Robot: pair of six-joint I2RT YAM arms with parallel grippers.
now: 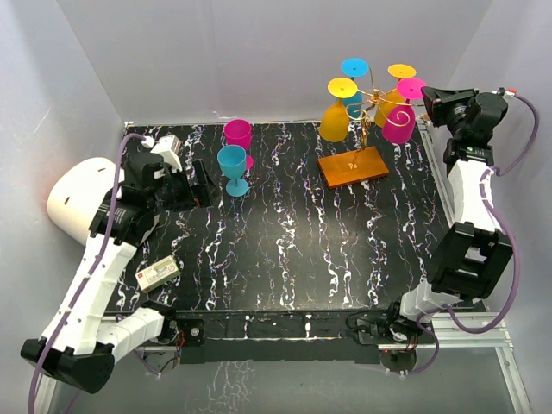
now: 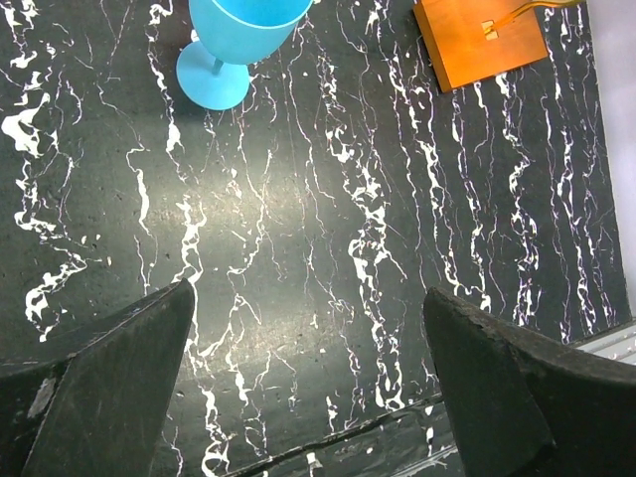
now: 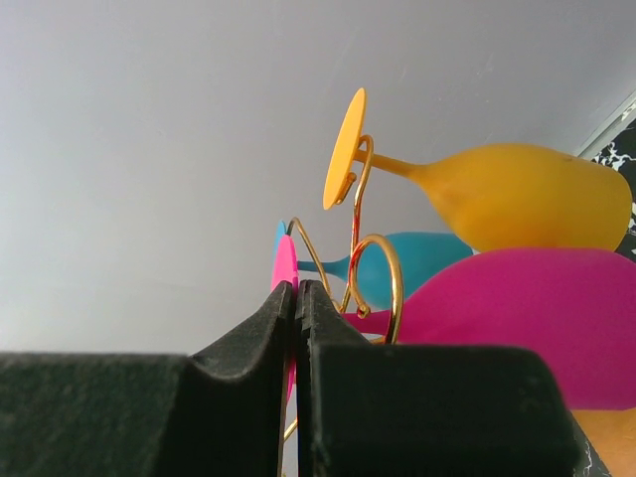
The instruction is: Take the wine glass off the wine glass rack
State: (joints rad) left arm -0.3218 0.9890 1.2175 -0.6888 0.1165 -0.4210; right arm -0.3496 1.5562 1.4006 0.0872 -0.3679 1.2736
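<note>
The wine glass rack (image 1: pixel 373 108) is gold wire on an orange base (image 1: pixel 354 166) at the back right. Several glasses hang from it upside down: two yellow (image 1: pixel 335 121), one blue (image 1: pixel 354 69) and one pink wine glass (image 1: pixel 398 123). My right gripper (image 1: pixel 427 102) is at the rack's right side. In the right wrist view it (image 3: pixel 297 288) is shut on the thin pink foot disc (image 3: pixel 285 260), with the pink bowl (image 3: pixel 517 318) still among the gold curls (image 3: pixel 383 273). My left gripper (image 1: pixel 205 183) is open and empty over the table (image 2: pixel 308 293).
A blue glass (image 1: pixel 233 169) and a pink glass (image 1: pixel 238 135) stand upright on the marble table at the back left, close to my left gripper. A small white box (image 1: pixel 157 273) lies near the front left. White walls close in the back and sides.
</note>
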